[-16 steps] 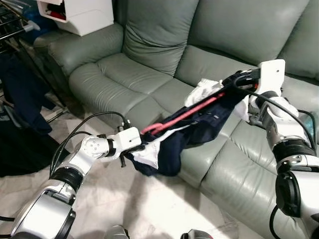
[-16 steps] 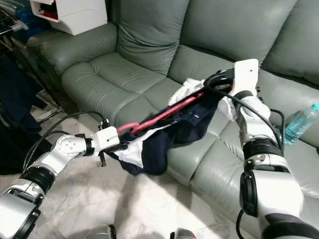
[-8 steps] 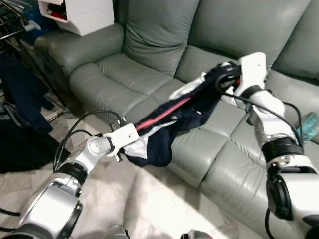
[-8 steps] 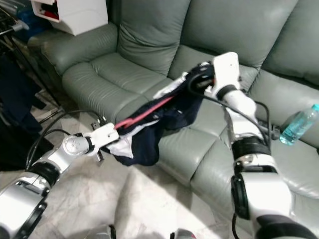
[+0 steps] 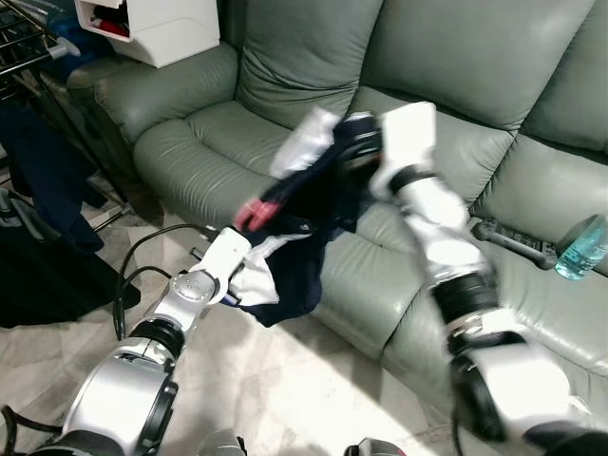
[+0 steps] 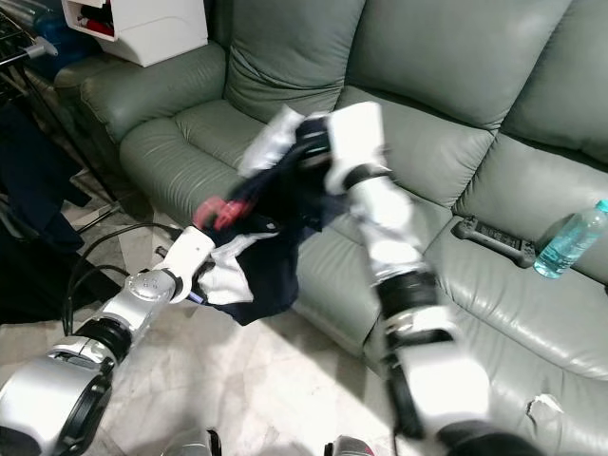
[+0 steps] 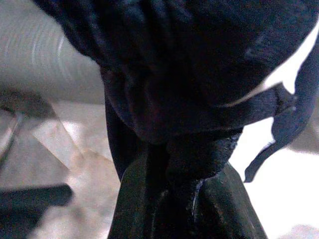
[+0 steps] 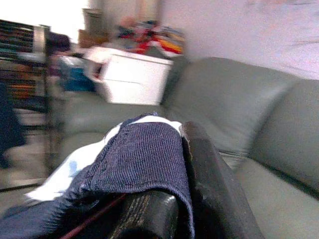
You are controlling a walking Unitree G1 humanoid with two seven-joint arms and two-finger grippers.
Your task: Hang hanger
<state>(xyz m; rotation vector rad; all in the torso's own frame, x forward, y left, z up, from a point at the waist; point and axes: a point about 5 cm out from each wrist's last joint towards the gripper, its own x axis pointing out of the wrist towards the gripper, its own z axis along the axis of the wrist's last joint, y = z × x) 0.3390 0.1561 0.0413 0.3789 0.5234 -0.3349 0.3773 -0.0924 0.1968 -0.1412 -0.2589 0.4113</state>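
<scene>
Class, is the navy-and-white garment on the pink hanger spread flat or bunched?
Bunched: the navy-and-white garment hangs crumpled between left gripper and right gripper, sagging below the pink hanger.

The left gripper (image 5: pixel 249 277) was held low and forward, its fingers closed on dark cloth. The right gripper (image 5: pixel 350 142) was raised across the body, blurred, fingers clamped on cloth.

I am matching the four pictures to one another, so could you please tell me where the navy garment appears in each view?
Left eye view: the navy garment hangs between the two grippers, before the sofa.
Right eye view: same garment, left of centre.
Left wrist view: dark cloth bunched at the fingers.
Right wrist view: ribbed cloth draped over the fingers.
Shared landmark: the grey-green sofa.
</scene>
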